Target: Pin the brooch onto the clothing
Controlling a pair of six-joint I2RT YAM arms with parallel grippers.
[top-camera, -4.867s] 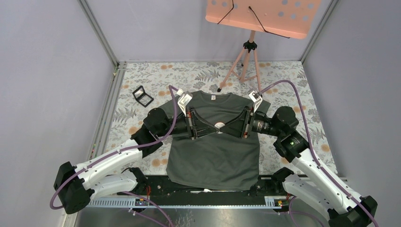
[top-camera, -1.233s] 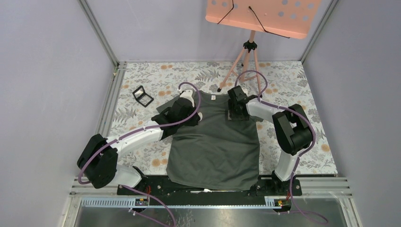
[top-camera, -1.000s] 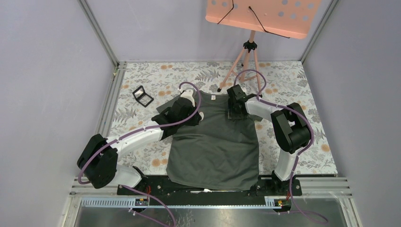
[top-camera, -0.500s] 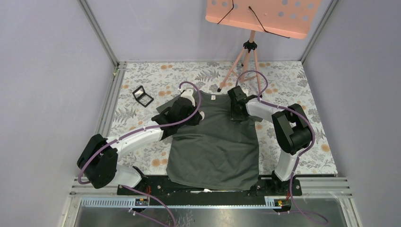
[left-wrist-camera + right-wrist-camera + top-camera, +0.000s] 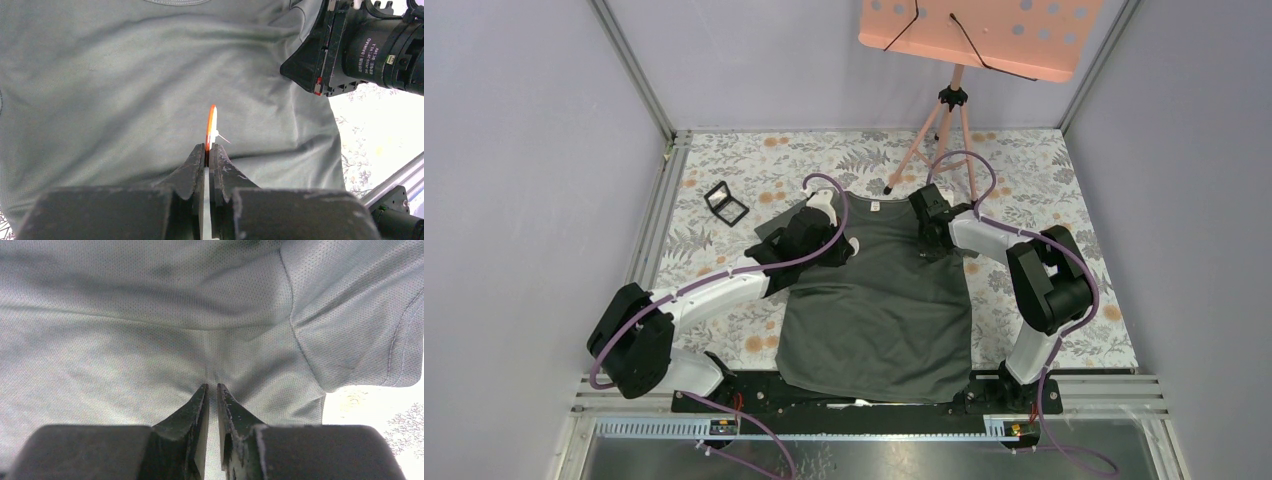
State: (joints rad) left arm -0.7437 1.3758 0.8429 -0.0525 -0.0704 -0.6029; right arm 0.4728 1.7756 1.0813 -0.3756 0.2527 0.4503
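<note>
From above, the clothing lies flat on the counter, with the left tool and right tool at its shoulders. In the left wrist view, the left tool pinches the brooch edge-on above the chest cloth. In the right wrist view, the right tool is slightly open over a small crease beside the sleeve seam.

Between the left gripper's black fingers, the brooch is orange and white. Below them the T-shirt is plain grey-green; beyond, the tablecloth shows grey leaves and orange blooms.
</note>
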